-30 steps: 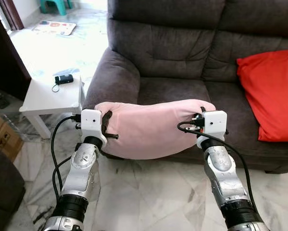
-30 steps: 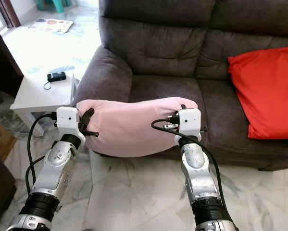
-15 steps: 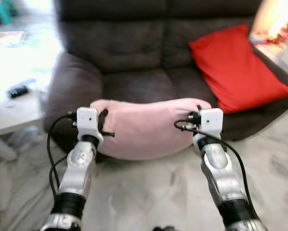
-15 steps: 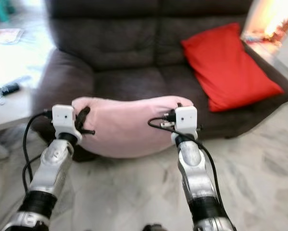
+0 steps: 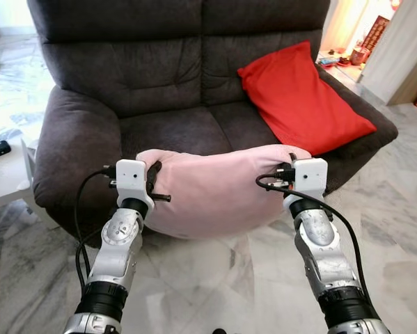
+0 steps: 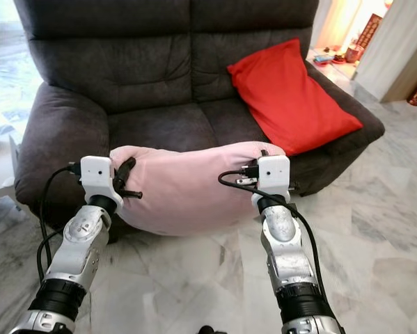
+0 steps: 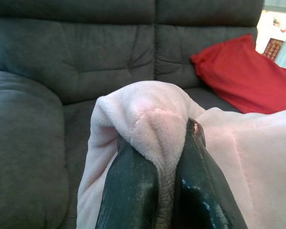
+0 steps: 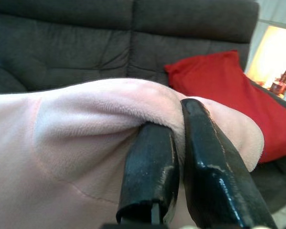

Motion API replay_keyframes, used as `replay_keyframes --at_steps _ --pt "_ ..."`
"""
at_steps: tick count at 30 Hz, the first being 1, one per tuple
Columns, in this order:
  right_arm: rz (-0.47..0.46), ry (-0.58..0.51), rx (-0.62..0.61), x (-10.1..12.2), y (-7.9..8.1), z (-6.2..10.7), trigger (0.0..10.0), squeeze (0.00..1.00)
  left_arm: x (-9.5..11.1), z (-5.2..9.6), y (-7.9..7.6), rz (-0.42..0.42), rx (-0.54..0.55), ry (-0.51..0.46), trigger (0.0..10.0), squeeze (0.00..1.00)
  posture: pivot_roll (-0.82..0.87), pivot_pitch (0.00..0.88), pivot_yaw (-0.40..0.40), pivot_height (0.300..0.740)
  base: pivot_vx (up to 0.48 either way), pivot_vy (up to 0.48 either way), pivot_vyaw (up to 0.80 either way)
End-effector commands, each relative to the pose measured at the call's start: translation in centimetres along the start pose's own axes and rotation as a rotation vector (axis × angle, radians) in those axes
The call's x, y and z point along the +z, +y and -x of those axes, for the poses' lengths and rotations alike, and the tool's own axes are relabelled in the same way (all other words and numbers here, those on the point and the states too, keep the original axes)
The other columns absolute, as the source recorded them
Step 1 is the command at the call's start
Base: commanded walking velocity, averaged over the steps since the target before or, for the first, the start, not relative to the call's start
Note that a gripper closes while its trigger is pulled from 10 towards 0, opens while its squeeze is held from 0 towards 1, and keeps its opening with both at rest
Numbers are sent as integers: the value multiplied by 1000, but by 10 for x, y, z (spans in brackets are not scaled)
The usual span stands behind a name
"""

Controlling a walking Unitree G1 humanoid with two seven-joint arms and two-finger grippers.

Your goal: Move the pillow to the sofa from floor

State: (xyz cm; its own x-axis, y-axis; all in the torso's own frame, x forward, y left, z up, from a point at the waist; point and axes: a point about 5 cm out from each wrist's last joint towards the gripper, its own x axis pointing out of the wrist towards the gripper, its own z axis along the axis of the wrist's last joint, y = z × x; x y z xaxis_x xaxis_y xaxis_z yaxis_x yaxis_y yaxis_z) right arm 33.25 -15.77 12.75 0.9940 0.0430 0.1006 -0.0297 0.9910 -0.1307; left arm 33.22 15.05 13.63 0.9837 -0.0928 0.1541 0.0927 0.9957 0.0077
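The left hand (image 5: 154, 186) and right hand (image 5: 286, 169) each pinch an end of the pink pillow (image 5: 215, 191), carried clear of the floor, just short of the sofa (image 5: 173, 132) seat. Both forearms reach forward, level, well apart. In the left wrist view, the fingers (image 7: 133, 191) clamp a plush fold; the right wrist view matches. Next: carry forward over the cushion left of the red pillow (image 5: 299, 97), then release.
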Motion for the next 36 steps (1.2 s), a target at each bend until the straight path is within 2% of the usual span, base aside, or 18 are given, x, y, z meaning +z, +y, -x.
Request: replay_keyframes --at_steps 1,16,20,27,32,36 --pt "4 -110 -4 22 -4 -4 10000 0 11 1 9 -2 43 -47 10000 0 5 74 -65 740 0 0 800" --pt "-15 -122 31 22 1 -3 10000 0 15 -3 6 4 41 -60 10000 0 1 60 -62 740 0 0 777" --pt "-34 -110 31 21 2 -3 10000 0 14 -2 6 6 43 -57 10000 0 1 62 -62 740 0 0 0" --pt "-8 -124 46 24 4 -5 10000 0 15 -3 6 -6 32 -64 10000 0 8 78 -62 740 0 0 0" --pt "-16 -128 64 24 7 -4 10000 0 18 -4 7 -15 38 -74 10000 0 18 83 -68 740 0 0 781" --pt "-33 -120 55 23 6 -3 10000 0 18 -2 8 -18 47 -74 10000 0 19 82 -70 740 0 0 0"
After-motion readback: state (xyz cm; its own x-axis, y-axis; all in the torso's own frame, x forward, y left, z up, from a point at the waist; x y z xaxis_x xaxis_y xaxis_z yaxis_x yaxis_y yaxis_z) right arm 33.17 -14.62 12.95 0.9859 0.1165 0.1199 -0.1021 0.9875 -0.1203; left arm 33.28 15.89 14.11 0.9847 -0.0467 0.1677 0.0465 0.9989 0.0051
